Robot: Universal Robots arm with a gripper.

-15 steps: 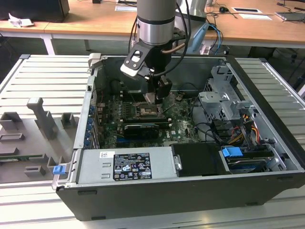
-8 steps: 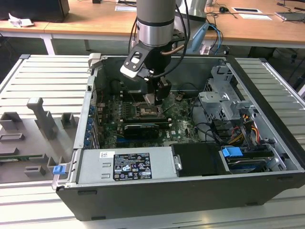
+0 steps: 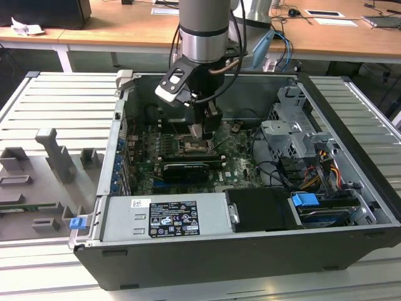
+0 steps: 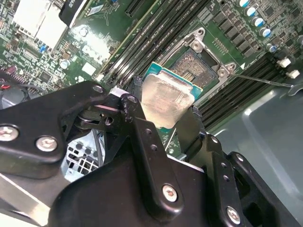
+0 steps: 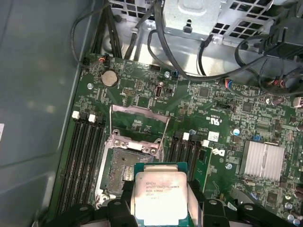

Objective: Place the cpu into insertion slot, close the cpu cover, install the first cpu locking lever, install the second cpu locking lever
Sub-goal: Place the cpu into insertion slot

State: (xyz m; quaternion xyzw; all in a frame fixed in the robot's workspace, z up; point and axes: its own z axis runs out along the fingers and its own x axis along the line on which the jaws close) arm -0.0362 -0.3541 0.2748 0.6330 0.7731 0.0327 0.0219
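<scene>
Indoors, above a ribbed table (image 3: 62, 100) near desks (image 3: 125, 31), the pincer (image 3: 202, 132) grips the cpu (image 5: 160, 198).

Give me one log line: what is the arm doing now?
fingers: shut on silvery square cpu chip | chip: above square black-rimmed socket, not seated | grey metal cover frame: open

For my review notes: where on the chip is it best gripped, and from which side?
By two opposite edges, coming from above. The chip is thin and flat, metal top up, so only its rim gives purchase, and its underside must stay free for the socket below. The gripper holds it that way, one finger at each side.
</scene>
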